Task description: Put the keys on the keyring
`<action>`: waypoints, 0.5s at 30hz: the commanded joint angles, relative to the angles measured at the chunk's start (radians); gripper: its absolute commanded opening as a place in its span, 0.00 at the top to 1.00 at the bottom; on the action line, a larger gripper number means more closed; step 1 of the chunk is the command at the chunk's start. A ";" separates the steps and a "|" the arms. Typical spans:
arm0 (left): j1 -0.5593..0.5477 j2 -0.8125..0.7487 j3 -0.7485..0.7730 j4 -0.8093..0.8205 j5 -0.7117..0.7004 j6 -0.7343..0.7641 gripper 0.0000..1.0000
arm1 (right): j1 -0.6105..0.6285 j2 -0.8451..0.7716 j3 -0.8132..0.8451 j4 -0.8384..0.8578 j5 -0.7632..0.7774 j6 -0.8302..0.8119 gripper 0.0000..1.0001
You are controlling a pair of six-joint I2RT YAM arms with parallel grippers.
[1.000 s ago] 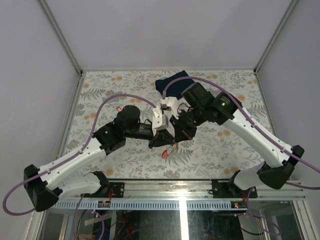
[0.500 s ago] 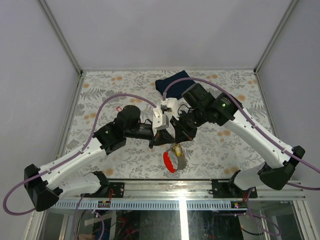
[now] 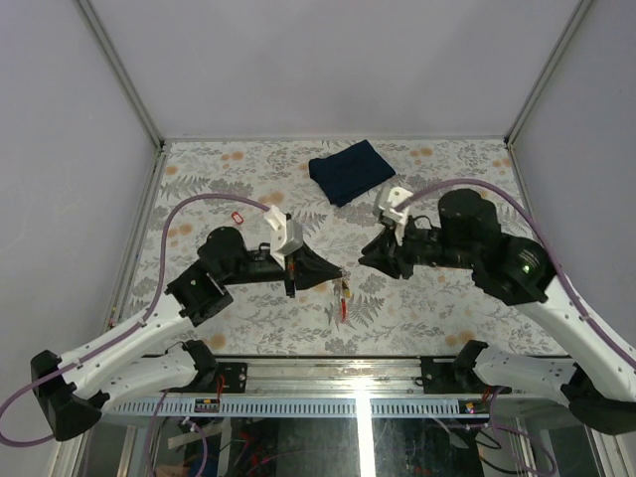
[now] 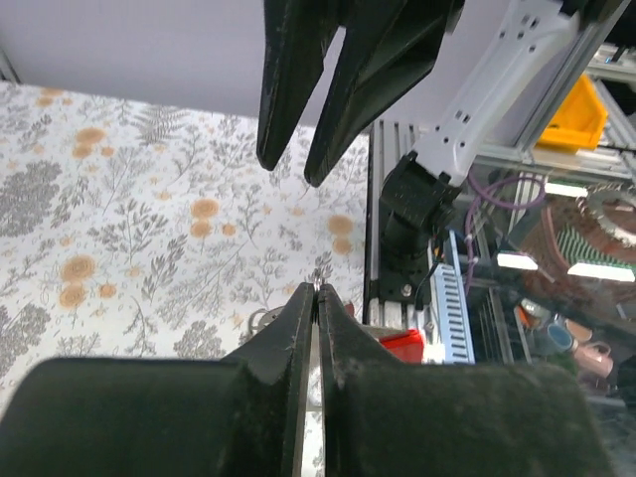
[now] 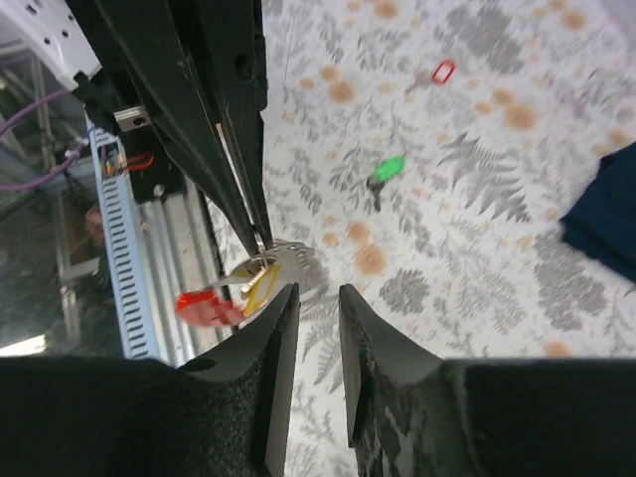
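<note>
At the jaws of the left gripper [image 4: 316, 292]: pressed together, clamped on the thin silvery loop of the keyring [image 5: 274, 258], with only a hairline between the two fingers [image 4: 286, 338] in the left wrist view. Just below those jaws, hanging off the loop: the red tag [image 5: 204, 306] and, close beside it, the yellow key [image 5: 260, 288]. Whether threaded right onto the loop or only caught against it, impossible to tell.

At the jaws of the right gripper [image 5: 313, 298]: apart, with a narrow gap and nothing between them. Pointed at the left jaws, tip towards tip, near the hanging bunch but not touching it.

Flat on the flower-patterned table [image 3: 427, 298], well apart from both pairs of jaws, ahead of the right jaws and past the left fingers in the right wrist view: the green key [image 5: 386, 171], dark shank pointing back towards the right jaws. Farther out along much the same line: a small red item [image 5: 443, 72], too small to make out. Beyond both pairs of jaws, towards the far edge of the table: a folded dark blue cloth [image 3: 350, 171], touching neither gripper.
</note>
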 commanded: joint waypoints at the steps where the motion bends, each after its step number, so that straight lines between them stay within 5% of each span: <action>1: 0.015 -0.061 -0.050 0.281 -0.018 -0.138 1.00 | -0.003 -0.132 -0.152 0.349 0.036 -0.009 0.72; 7: 0.033 -0.109 -0.125 0.519 -0.035 -0.264 1.00 | -0.003 -0.287 -0.372 0.698 -0.013 0.022 0.78; 15: 0.042 -0.120 -0.176 0.754 -0.052 -0.399 1.00 | -0.003 -0.319 -0.441 0.858 -0.153 0.087 0.74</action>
